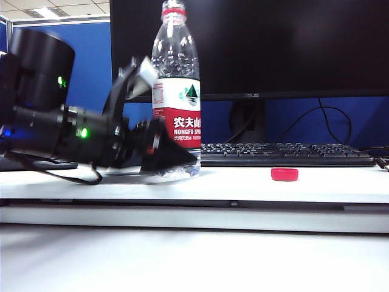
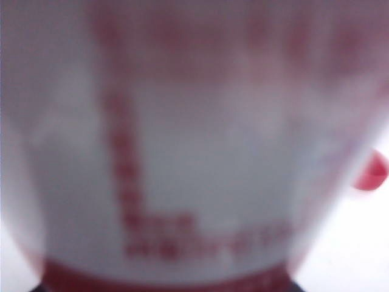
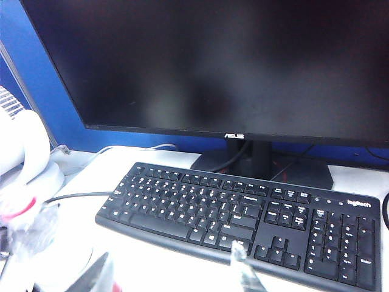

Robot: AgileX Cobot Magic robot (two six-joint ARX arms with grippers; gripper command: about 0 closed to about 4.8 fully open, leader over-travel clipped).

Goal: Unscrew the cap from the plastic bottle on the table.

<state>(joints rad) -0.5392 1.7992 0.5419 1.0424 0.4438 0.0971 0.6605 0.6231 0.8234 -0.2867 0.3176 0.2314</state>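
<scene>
- Red and clear plastic in the exterior view: shows the plastic bottle (image 1: 175, 91) upright on the table (image 1: 340, 185), long axis vertical, with only the thin red ring at its neck.
- Shows the cap (image 1: 284, 174) already off, lying flat on the white top, well apart from the bottle on its right and in front of the keyboard (image 1: 285, 154).
- Places the left gripper (image 1: 159, 131) low at the bottle's body, reaching in from the left, one dark finger in front of the base and one grey finger higher beside the label.
- Cannot tell from here whether those fingers press the bottle or stand just off it.
- Shows nothing of the right gripper.
- Left wrist view: fills with the blurred red and white label, very close, so puts the bottle straight ahead of that gripper; hides the fingers, so leaves the grip unsettled.
- Catches a red blob at one edge, probably the cap.
- Right wrist view: looks towards the monitor (image 3: 200, 61) and the keyboard, with the right gripper (image 3: 173, 263) spread and empty.
- Shows blurred clear plastic with a red band at the frame's edge, likely the bottle's neck, off to that gripper's side.
- Judges the unscrewing done; makes the left arm much the nearer to the bottle.
</scene>
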